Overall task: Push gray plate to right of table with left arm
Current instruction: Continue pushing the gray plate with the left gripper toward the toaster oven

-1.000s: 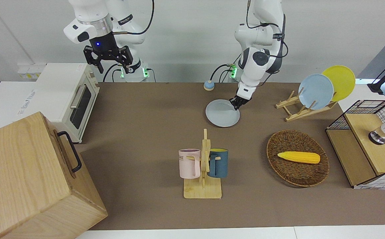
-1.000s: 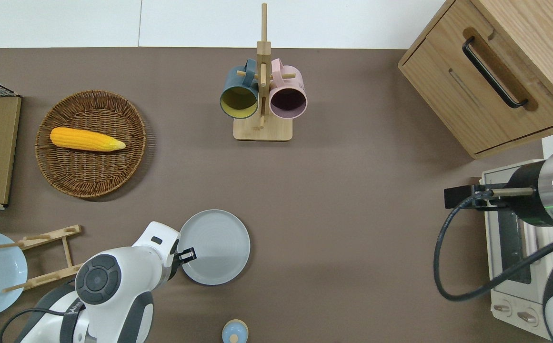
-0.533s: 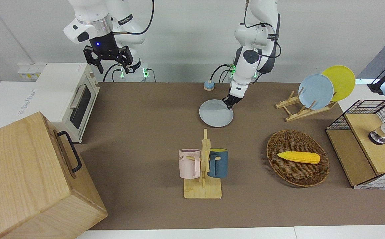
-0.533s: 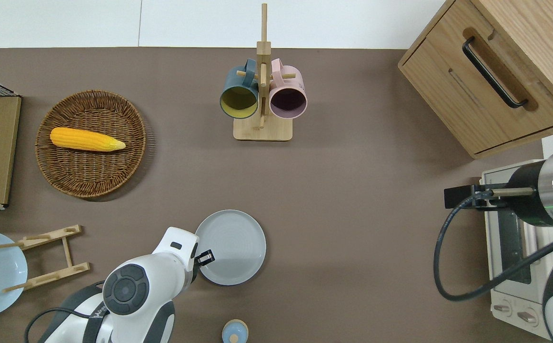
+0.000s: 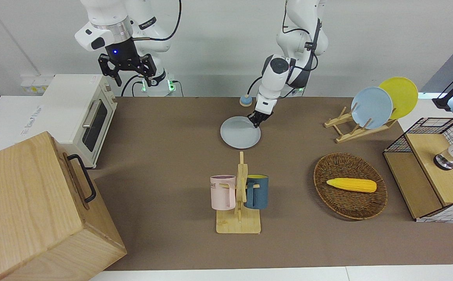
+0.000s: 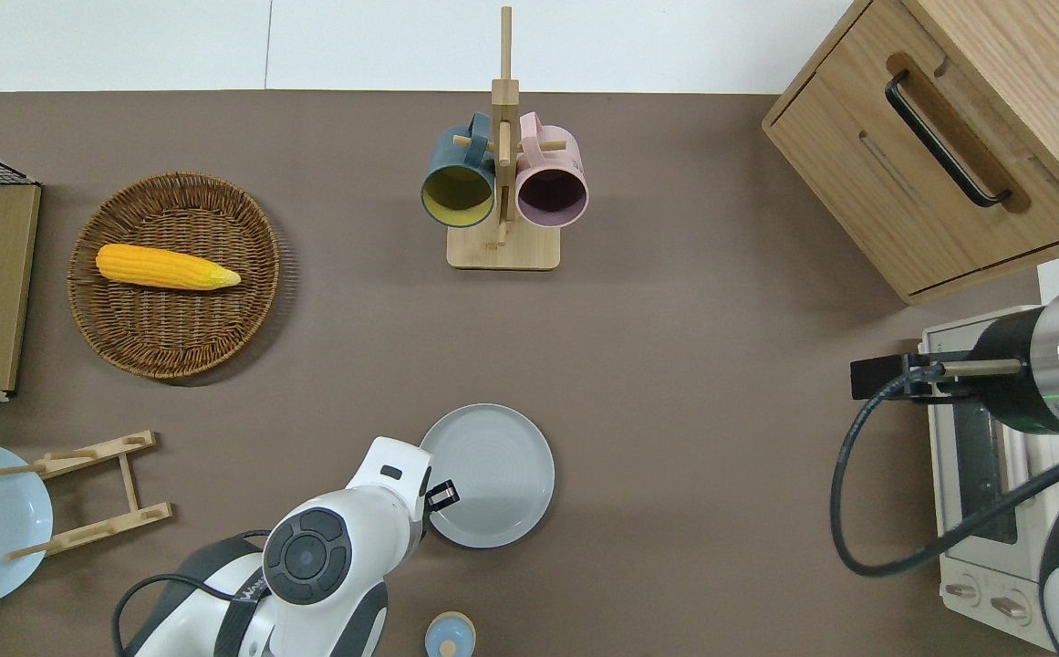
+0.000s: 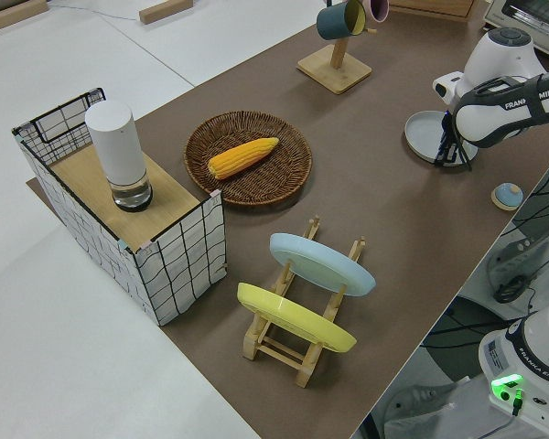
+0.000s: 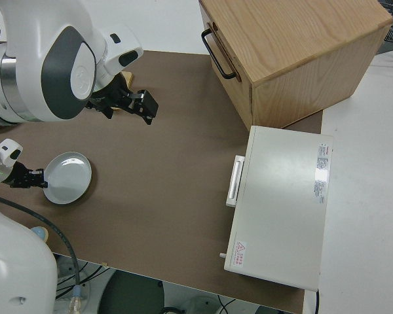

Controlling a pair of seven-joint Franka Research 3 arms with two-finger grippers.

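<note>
The gray plate (image 5: 238, 133) lies flat on the brown table (image 5: 164, 156), near the robots' edge and about midway along it. It also shows in the overhead view (image 6: 493, 470), the left side view (image 7: 425, 133) and the right side view (image 8: 68, 178). My left gripper (image 5: 256, 123) is shut and low, its tip touching the plate's rim on the side toward the left arm's end (image 6: 442, 495). My right gripper (image 5: 127, 74) is open and parked.
A mug rack (image 5: 239, 195) with a pink and a blue mug stands farther from the robots than the plate. A wicker basket (image 5: 327, 168) with corn, a plate rack (image 5: 347, 128), a toaster oven (image 5: 82, 113), a wooden cabinet (image 5: 27, 210) and a small blue knob (image 5: 245, 100) stand around.
My left gripper has slid the gray plate along the table toward the right arm's end. The right arm has not moved.
</note>
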